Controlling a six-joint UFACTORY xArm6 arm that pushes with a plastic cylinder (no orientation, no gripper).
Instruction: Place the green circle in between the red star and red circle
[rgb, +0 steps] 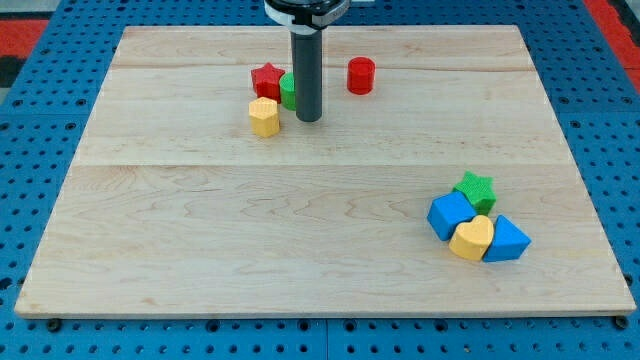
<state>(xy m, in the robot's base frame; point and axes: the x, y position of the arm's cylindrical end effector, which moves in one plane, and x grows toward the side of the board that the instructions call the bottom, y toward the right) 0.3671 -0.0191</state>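
My tip (308, 119) touches green circle (288, 91) beside red star (266, 79).

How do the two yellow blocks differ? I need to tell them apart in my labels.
The yellow hexagon sits near the view's top, just below the red star; the yellow heart lies at the lower right. The hexagon has flat sides; the heart is rounded with a notch. The hexagon stands nearly alone; the heart is wedged between two blue blocks. Both share one yellow.
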